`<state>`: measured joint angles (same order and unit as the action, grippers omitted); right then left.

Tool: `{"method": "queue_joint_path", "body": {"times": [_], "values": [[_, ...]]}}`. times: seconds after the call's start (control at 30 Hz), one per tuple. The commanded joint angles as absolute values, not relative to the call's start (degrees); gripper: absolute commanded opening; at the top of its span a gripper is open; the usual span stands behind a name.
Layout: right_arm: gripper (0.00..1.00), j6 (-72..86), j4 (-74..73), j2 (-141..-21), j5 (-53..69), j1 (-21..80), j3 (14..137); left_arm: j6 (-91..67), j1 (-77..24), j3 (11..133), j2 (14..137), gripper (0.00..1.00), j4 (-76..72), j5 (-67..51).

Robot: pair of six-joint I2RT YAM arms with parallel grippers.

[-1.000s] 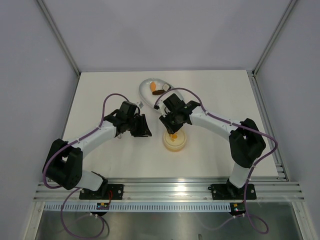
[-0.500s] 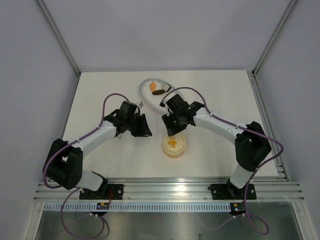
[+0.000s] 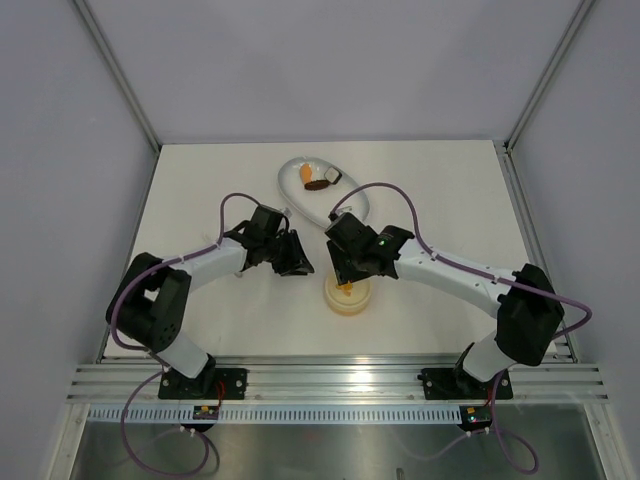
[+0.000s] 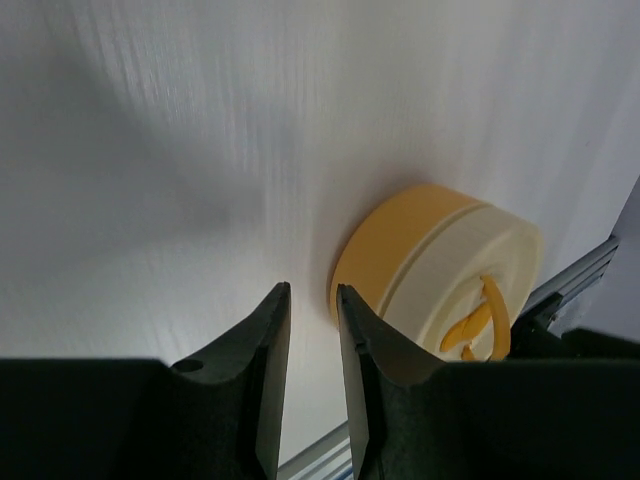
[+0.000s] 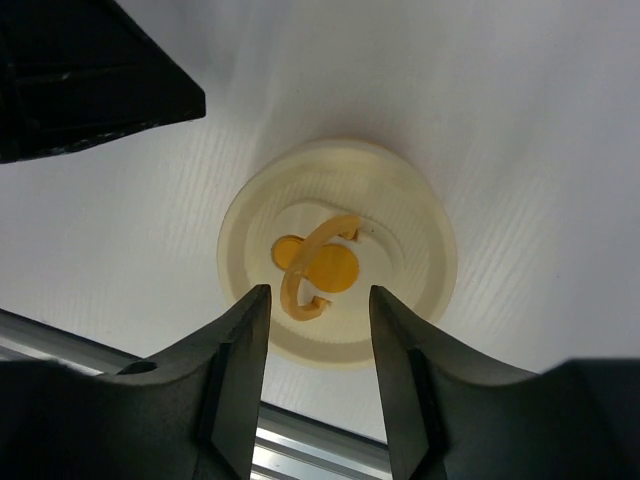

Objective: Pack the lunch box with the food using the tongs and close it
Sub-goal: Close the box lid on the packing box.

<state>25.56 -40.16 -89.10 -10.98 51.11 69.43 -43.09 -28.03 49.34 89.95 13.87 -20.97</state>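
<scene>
- White table (image 3: 200,200): both arms are reached in towards its centre, the left arm (image 3: 200,265) from the near left and the right arm (image 3: 450,270) from the near right.
- White oval dish (image 3: 290,168): seen at the far centre of the table, well apart from the lunch box.
- Lunch box (image 3: 350,300): set on the table at centre, nearer than the dish and upright. It is seen closed, with the lid (image 5: 400,230) seated flat on top.
- Right fingers (image 5: 240,350): held directly over the lid, one on each side of its middle. A moderate gap is kept and nothing is held. They are clear of the lid.
- Left fingers (image 4: 258,350): held low over bare table just left of the lunch box. They are nearly together with a narrow slit left, through which only table is seen. Nothing is gripped.
- Food on the dish: an orange piece (image 3: 304,177), a dark brown piece (image 3: 318,186) and a white-and-black piece (image 3: 333,178) are seen lying close together.
- Orange mark (image 5: 335,268): seen at the lid's centre, between the right fingers in the right wrist view.
</scene>
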Motion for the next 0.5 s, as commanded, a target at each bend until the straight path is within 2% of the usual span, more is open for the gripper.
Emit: {"method": "queue_joint_path", "body": {"times": [0.0,0.23,0.33,0.37,0.47], "values": [[0.52,30.93,-41.65,-91.48,-18.54,53.43,72.06,-47.72,-28.21,50.53,93.59,0.27,6.17,-23.72],[0.50,32.25,-41.31,-95.01,-18.90,55.02,72.51,-49.66,-28.21,53.35,100.37,0.26,2.47,-26.54],[0.40,33.04,-41.48,-95.19,-19.60,55.02,71.81,-49.75,-28.30,53.26,100.99,0.26,1.93,-27.33],[0.31,33.48,-40.79,-94.14,-19.77,55.02,71.37,-49.66,-28.30,53.17,100.99,0.26,1.76,-27.25],[0.17,33.92,-39.73,-92.03,-19.60,55.11,69.53,-49.39,-28.30,53.00,100.72,0.26,1.85,-27.16]]}}
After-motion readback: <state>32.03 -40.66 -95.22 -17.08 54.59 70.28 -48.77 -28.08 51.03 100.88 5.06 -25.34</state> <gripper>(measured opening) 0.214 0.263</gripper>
